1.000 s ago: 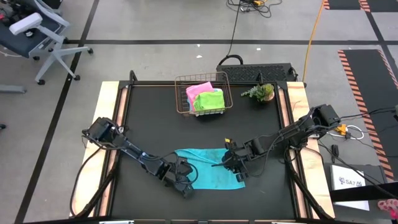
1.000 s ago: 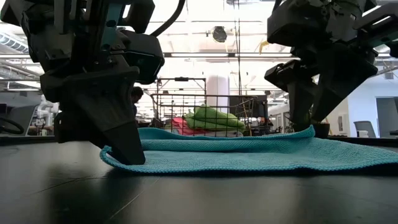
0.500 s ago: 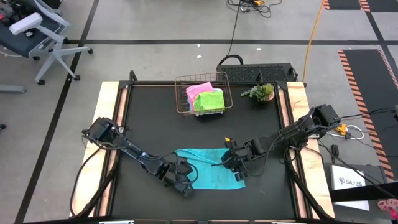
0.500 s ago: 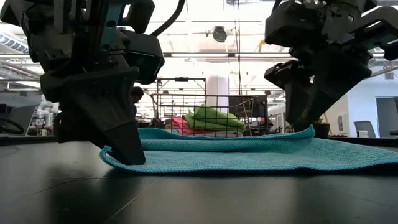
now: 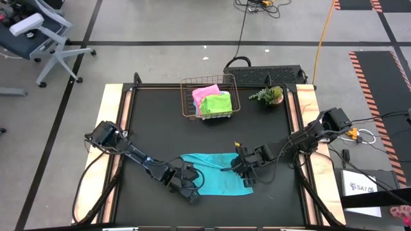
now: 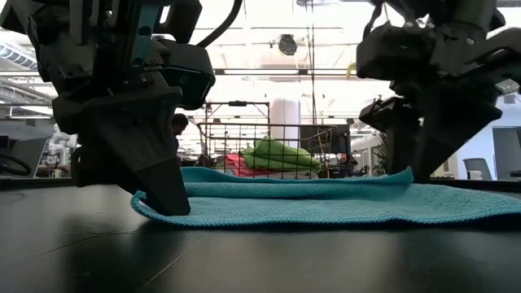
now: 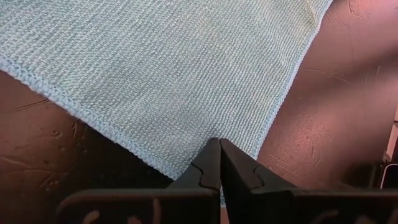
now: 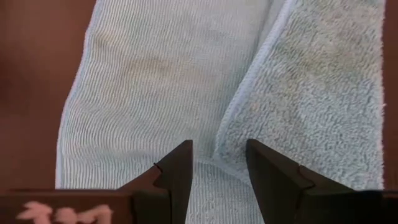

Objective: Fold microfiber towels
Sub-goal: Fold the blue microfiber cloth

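The lower middle of the high view is taken up by a flat cyan-blue microfibre towel (image 5: 215, 172) and both dark grippers. At upper centre, passage is blocked by a copper wire basket (image 5: 208, 97) and a small green plant (image 5: 270, 95). Bare black table (image 5: 154, 122) is left between.

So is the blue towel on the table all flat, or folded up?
Mostly spread out, not folded up. The cyan towel lies flat on the black table, except one edge doubled over itself beneath the right claw.

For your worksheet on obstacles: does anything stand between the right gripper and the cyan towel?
Nothing visible does. The right gripper is open directly over the cyan towel, its fingers straddling a fold.
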### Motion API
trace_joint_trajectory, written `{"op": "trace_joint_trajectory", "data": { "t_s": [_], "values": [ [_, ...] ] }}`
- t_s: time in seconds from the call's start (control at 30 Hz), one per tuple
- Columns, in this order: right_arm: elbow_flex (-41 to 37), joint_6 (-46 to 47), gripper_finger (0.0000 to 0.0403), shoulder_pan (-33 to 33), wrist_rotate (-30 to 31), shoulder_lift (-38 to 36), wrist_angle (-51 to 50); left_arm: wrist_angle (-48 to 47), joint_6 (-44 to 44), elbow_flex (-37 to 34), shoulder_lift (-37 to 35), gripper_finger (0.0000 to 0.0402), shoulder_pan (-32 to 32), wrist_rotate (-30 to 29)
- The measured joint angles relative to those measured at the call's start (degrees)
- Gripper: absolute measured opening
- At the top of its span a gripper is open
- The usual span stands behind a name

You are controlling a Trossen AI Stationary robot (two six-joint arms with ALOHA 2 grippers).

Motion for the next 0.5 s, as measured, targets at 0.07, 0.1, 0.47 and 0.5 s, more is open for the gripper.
{"op": "trace_joint_trajectory", "data": {
  "t_s": [0.07,0.1,0.47,0.5],
  "values": [
    [0.0,0.04,0.0141,0.01,0.23,0.0,0.31,0.0,0.11,0.0,0.0,0.0004,0.0,0.0],
    [0.0,0.06,0.0138,0.03,0.38,0.0,0.33,0.01,0.2,0.0,0.0,0.0006,0.0,0.0],
    [0.0,-0.17,0.0008,-1.71,4.98,-0.42,0.24,0.0,0.03,0.0,0.0,0.0008,-0.13,-0.01],
    [0.0,-0.31,0.0009,-2.28,6.62,-0.67,0.28,0.0,0.02,0.0,0.0,0.0008,-0.13,0.03]
  ]
}}
